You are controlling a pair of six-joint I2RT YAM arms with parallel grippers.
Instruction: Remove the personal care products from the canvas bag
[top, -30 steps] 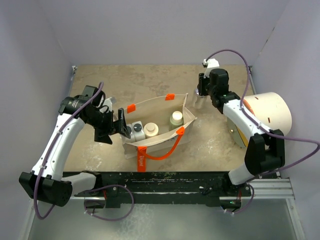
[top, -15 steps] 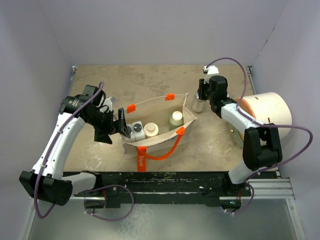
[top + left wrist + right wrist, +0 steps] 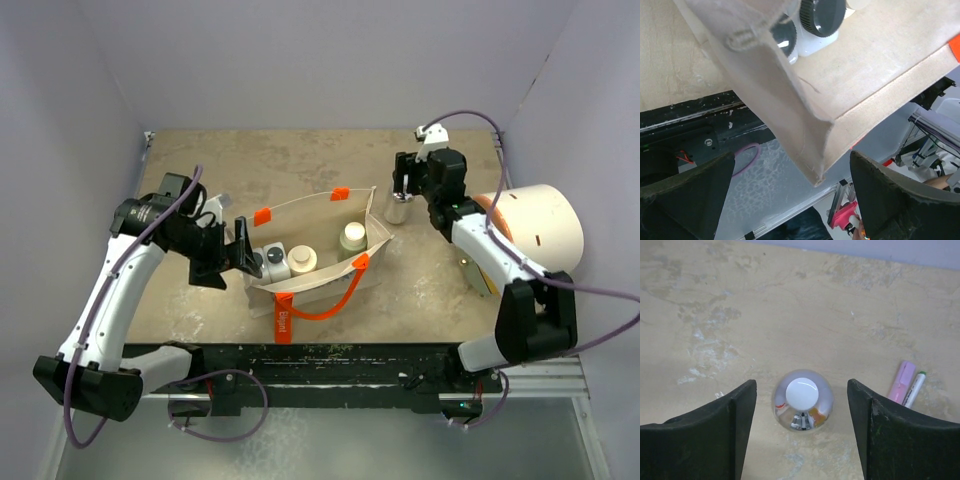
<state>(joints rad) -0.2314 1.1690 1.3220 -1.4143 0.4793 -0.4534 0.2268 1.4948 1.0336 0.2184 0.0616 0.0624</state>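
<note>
The canvas bag (image 3: pixel 318 262) stands open mid-table with orange handles. Inside it I see a dark-capped white bottle (image 3: pixel 272 262), a cream-capped one (image 3: pixel 302 258) and a beige-green one (image 3: pixel 352 236). My left gripper (image 3: pixel 240 250) is open at the bag's left end. In the left wrist view the bag's corner (image 3: pixel 812 145) lies between the wide-apart fingers, with two dark-capped bottles (image 3: pixel 822 15) beyond. My right gripper (image 3: pixel 405 186) is open above the clear bottle with a white cap (image 3: pixel 397 209). That bottle (image 3: pixel 802 399) stands free on the table, touching neither finger.
A big cream cylinder (image 3: pixel 535 230) lies at the right edge beside my right arm. A pink highlighter (image 3: pixel 902 382) and a green-tipped pen (image 3: pixel 915 388) lie just right of the clear bottle. Grey walls close in the table. A small pale object (image 3: pixel 217 203) shows behind my left arm.
My right gripper has opened and let go of the clear bottle, which now stands on the table right of the bag. My left arm has barely shifted.
</note>
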